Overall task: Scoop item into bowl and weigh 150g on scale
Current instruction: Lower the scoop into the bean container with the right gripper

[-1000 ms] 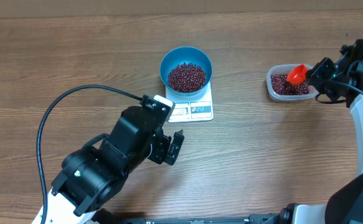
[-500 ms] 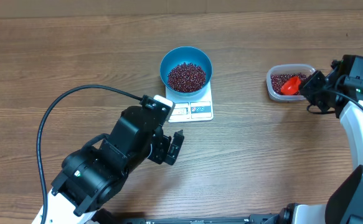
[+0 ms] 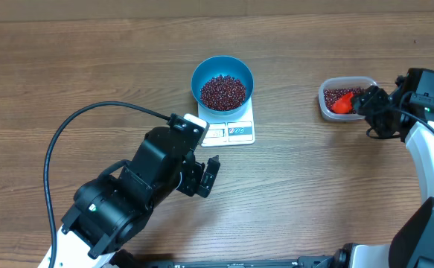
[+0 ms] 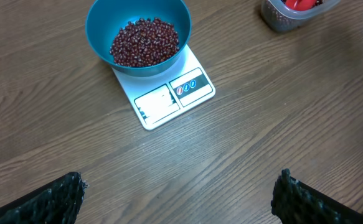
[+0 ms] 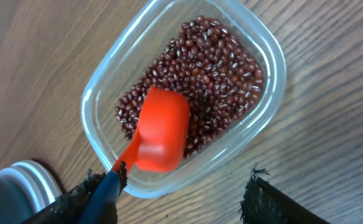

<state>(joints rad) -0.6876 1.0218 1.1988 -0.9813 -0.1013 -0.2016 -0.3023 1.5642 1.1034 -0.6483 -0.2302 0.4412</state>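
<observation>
A brown wood-grain table (image 3: 90,67) fills every view. In the overhead view only a thin paler strip along the top edge lies beyond it.

The bulky black left arm (image 3: 127,201) takes up the lower left of that view, with a black cable (image 3: 60,141) looping out to its left. The left gripper (image 3: 208,176) sits at lower centre with its jaws spread wide. It holds nothing and touches nothing. In its own camera the two fingers stand at the bottom corners, with bare wood between them.

The white right arm (image 3: 432,141) comes in along the right edge. The right gripper (image 3: 369,104) is just beside the right end of a clear container (image 3: 322,100) at upper right, its jaws parted and clamping nothing. In the wrist view the thin handle of the scoop (image 5: 162,130) ends at the left finger, but whether they touch I cannot tell.

The white scale (image 3: 231,130) lies at upper centre. The blue bowl (image 3: 196,82) stands on its far half, leaving the display panels uncovered.

The orange-red scoop lies inside the container, on top of its contents.

The beans (image 3: 222,91) form a maroon heap in the bowl, and more of them cover the container's floor.
</observation>
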